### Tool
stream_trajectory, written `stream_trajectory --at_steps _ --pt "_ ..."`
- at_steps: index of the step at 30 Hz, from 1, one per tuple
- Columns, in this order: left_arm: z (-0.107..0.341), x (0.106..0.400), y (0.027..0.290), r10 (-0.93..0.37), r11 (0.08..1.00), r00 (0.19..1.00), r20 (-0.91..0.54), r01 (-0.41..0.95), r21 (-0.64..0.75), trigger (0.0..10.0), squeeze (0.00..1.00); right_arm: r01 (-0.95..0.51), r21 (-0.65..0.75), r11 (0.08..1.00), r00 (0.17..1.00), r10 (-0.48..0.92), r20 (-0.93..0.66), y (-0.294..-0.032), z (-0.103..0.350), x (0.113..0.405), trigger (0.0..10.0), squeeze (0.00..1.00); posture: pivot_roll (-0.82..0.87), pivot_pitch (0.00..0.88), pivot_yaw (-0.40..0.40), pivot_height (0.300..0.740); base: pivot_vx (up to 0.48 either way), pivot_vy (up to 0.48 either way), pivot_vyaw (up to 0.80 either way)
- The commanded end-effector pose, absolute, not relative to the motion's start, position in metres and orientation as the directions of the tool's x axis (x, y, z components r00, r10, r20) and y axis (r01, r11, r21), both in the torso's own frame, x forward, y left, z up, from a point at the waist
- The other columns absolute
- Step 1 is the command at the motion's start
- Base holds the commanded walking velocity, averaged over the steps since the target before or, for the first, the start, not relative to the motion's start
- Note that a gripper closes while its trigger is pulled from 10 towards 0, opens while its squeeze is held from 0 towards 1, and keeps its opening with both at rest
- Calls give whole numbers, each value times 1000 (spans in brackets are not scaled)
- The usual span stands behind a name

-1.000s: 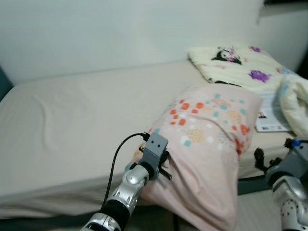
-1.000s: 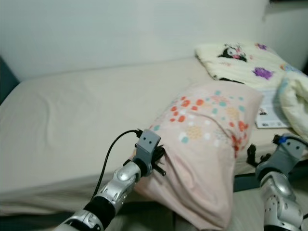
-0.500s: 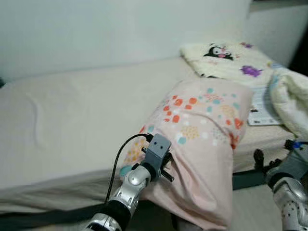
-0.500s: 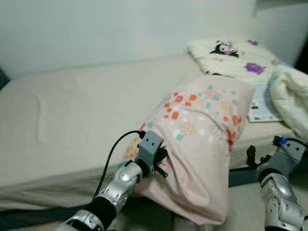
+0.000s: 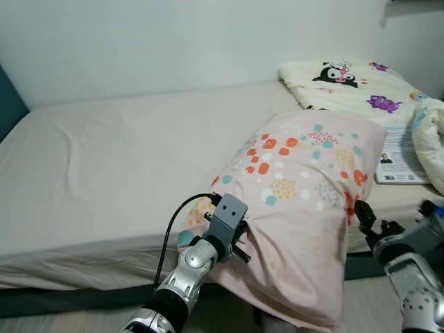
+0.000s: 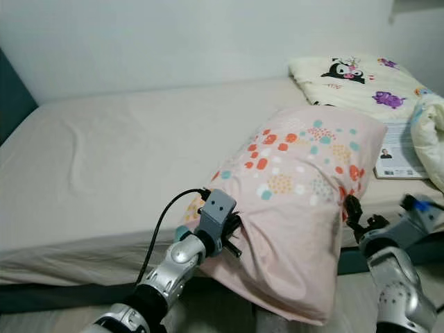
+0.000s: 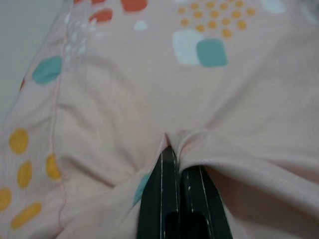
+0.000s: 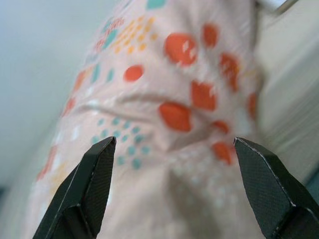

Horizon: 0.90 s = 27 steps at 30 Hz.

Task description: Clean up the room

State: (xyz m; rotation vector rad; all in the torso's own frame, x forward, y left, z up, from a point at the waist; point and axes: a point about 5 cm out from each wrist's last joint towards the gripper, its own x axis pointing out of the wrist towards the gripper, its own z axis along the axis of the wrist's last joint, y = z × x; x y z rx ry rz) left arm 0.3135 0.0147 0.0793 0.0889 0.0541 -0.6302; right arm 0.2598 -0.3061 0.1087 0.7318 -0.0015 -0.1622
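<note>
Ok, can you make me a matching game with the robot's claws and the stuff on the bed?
Things:
1. left claw
2. right claw
3. pink spotted pillow
4. cartoon blanket

States or places:
A. folded at the far right end of the bed
B. wide open, close beside the pillow
C. pinched shut on a fold of pillow cloth
D. hanging over the bed's front edge

Pairs: 1-C, 2-B, 3-D, 4-A
</note>
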Motion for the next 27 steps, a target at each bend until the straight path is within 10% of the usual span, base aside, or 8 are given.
stream_trajectory --at_steps 1,15,27 --pt "75 311 15 -577 810 811 -99 583 55 10000 0 124 688 715 990 -136 -36 -307 103 256 10000 0 -70 99 97 352 0 0 0" --pt "68 298 48 -555 820 823 -122 566 87 10000 0 203 644 738 976 -202 -76 -350 76 232 10000 0 18 212 143 352 0 0 0" --pt "89 286 80 -519 835 848 -105 530 148 10000 0 -250 743 620 967 122 224 -336 91 235 10000 0 169 300 187 352 0 0 0"
